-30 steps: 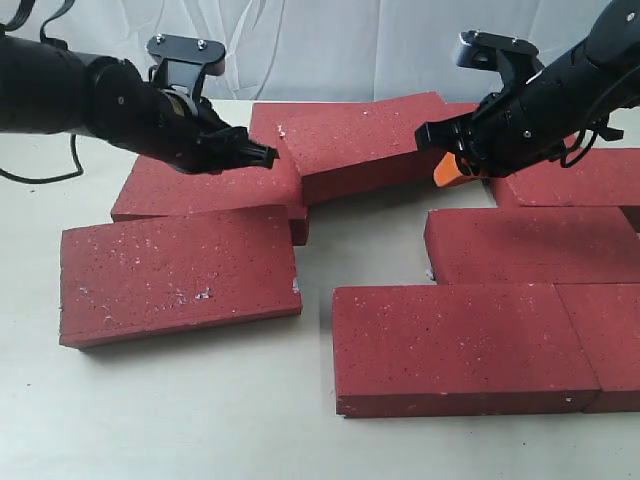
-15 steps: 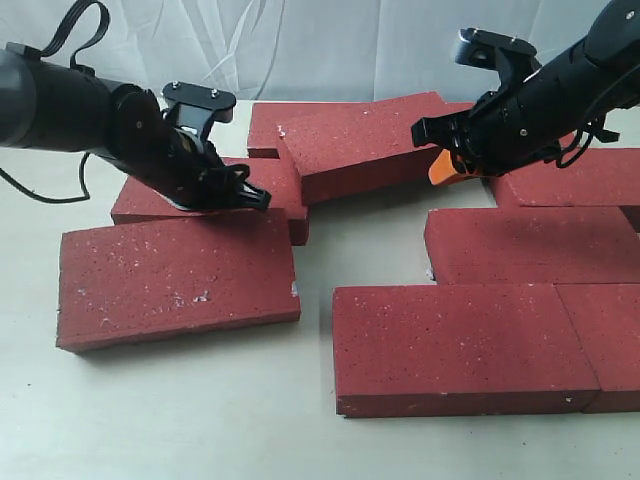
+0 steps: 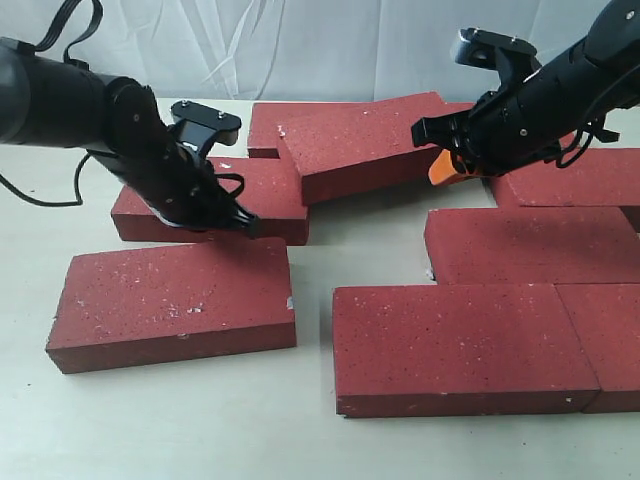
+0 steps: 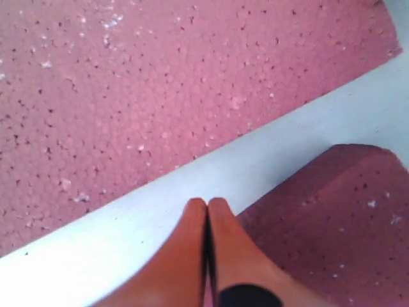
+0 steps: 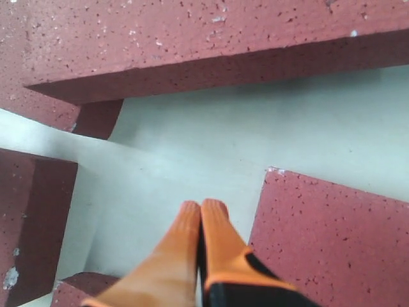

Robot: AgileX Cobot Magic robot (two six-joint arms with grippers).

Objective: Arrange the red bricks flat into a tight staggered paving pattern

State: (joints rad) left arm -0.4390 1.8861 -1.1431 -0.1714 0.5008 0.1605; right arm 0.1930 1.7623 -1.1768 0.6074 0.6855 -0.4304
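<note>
Several red bricks lie on the pale table. The front-left brick (image 3: 175, 300) lies flat, a gap apart from the brick behind it (image 3: 255, 190). My left gripper (image 3: 245, 228) is shut and empty, its tip down in that gap. In the left wrist view its fingertips (image 4: 208, 203) hover over bare table between two bricks (image 4: 160, 83) (image 4: 332, 224). A tilted brick (image 3: 365, 140) leans on others at the back. My right gripper (image 3: 440, 170), orange and shut, hangs empty beside that brick's right end; its tips (image 5: 203, 206) are above bare table.
Two bricks (image 3: 455, 345) (image 3: 610, 340) lie end to end at the front right, another (image 3: 530, 245) behind them and one more (image 3: 585, 180) under the right arm. A white cloth backdrop (image 3: 330, 50) closes the far side. Bare table (image 3: 360, 240) shows between the groups.
My left gripper has swung down and toward the front from above the rear-left brick into the gap. The front-left brick has slid toward the front edge. The right arm has hardly moved.
</note>
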